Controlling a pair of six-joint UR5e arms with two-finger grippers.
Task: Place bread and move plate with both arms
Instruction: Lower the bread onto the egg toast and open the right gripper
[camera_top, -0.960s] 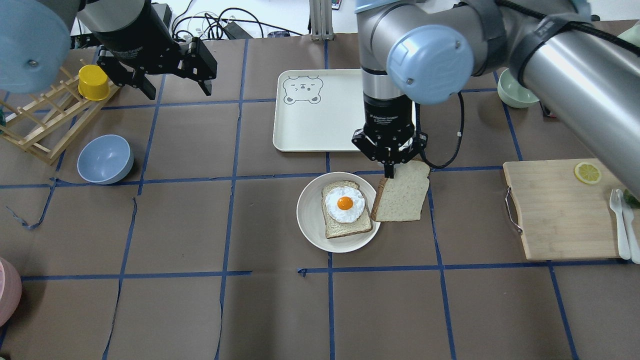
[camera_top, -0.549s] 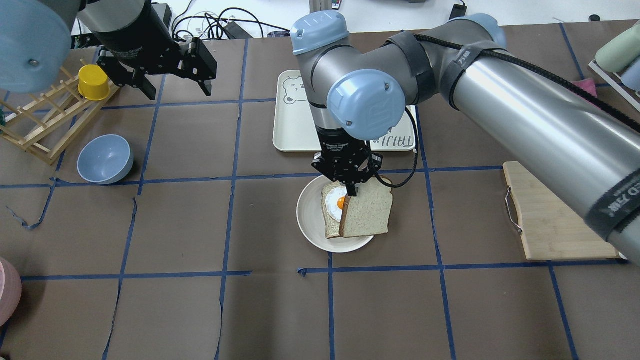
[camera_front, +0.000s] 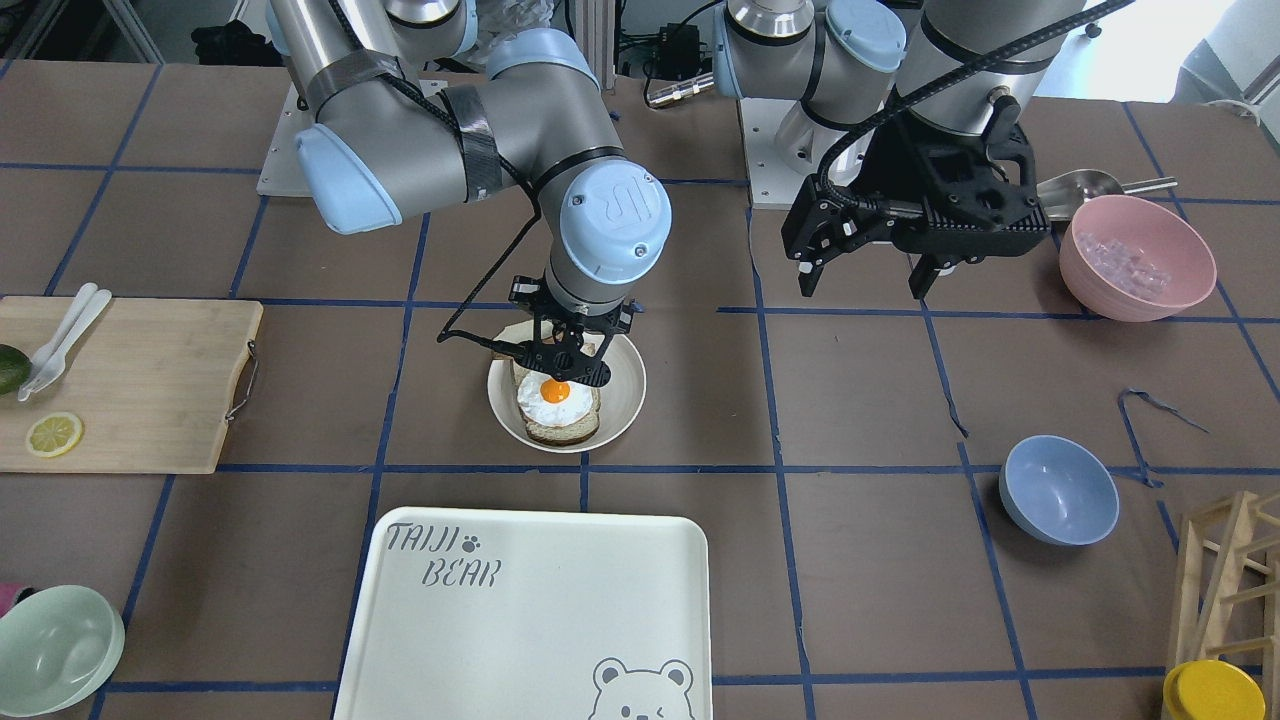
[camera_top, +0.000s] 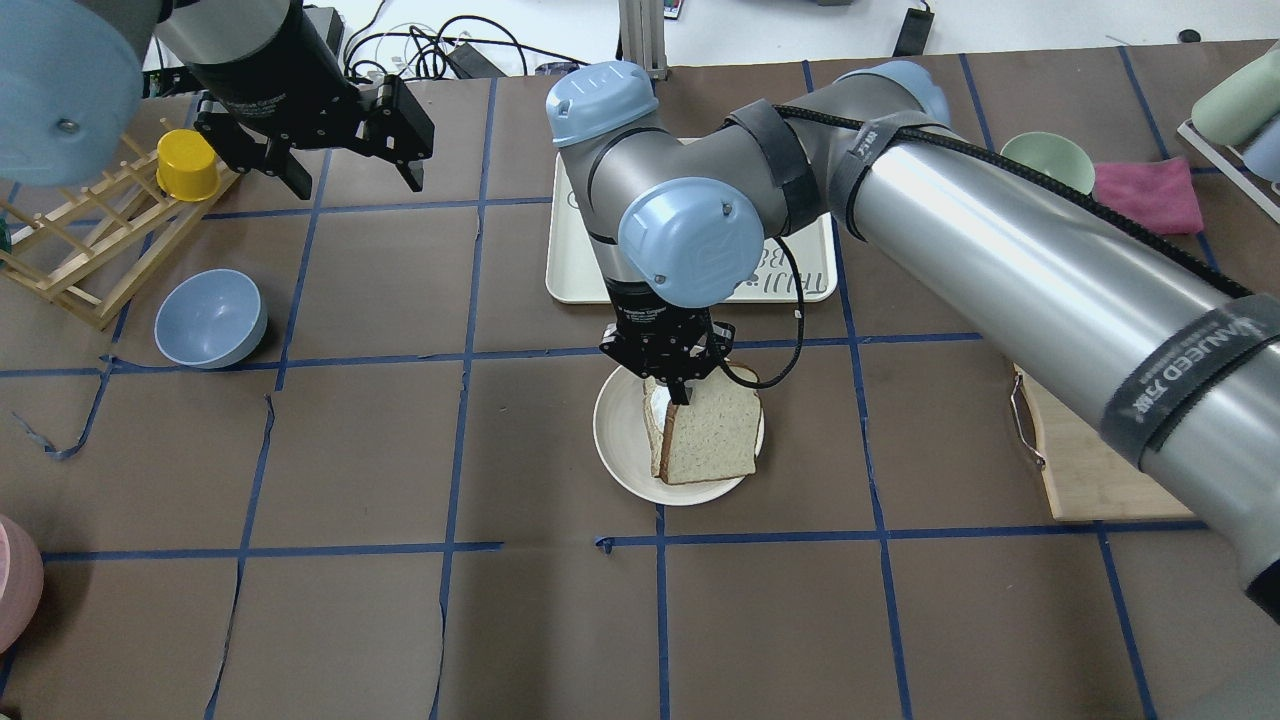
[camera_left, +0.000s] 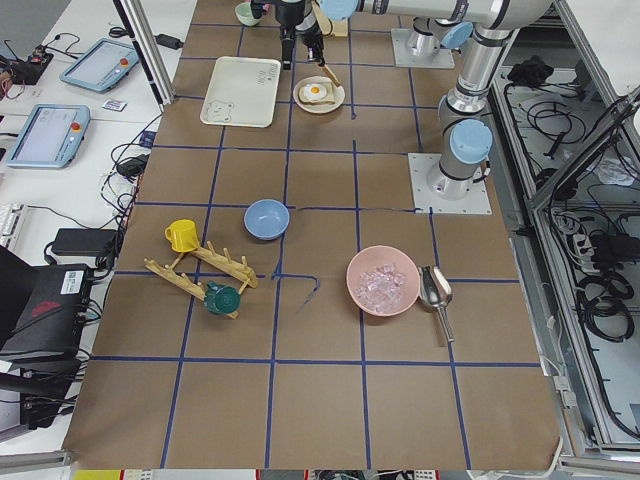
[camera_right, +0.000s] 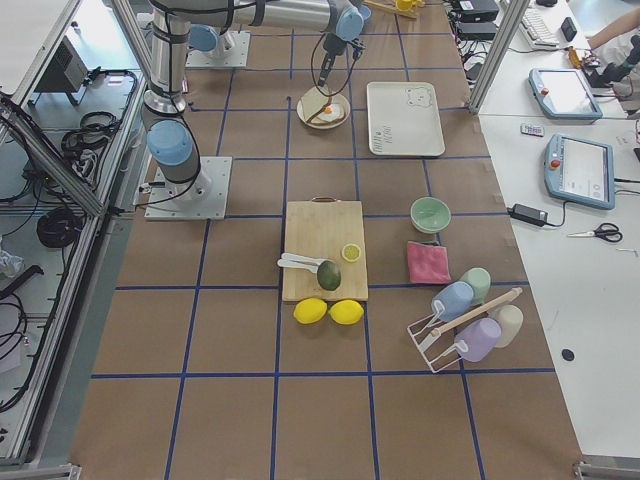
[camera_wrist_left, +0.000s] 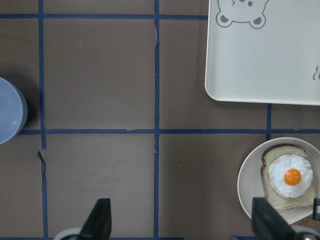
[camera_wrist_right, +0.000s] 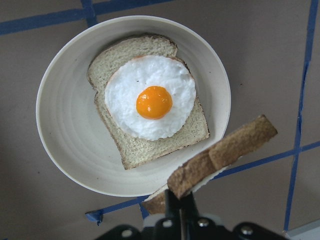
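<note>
My right gripper (camera_top: 683, 392) is shut on one edge of the plain bread slice (camera_top: 712, 442). It holds the slice tilted in the air over the round off-white plate (camera_top: 612, 432). In the right wrist view the bread (camera_wrist_right: 222, 156) shows edge-on above the plate's rim (camera_wrist_right: 55, 125), apart from the egg-topped slice (camera_wrist_right: 150, 100) lying in the plate. The front view shows this gripper (camera_front: 562, 368) over the plate (camera_front: 628, 395). My left gripper (camera_top: 357, 183) hangs open and empty far to the left, high over the table; it also shows in the left wrist view (camera_wrist_left: 182, 225).
The cream bear tray (camera_top: 578, 268) lies just behind the plate. A blue bowl (camera_top: 210, 318) and a wooden rack with a yellow cup (camera_top: 186, 165) are at the left. A cutting board (camera_top: 1090, 470) and a green bowl (camera_top: 1048, 160) are at the right.
My right gripper has carried the bread leftward from beside the plate to over it, so the bread now hides the egg slice in the overhead view. The left arm has not moved.
</note>
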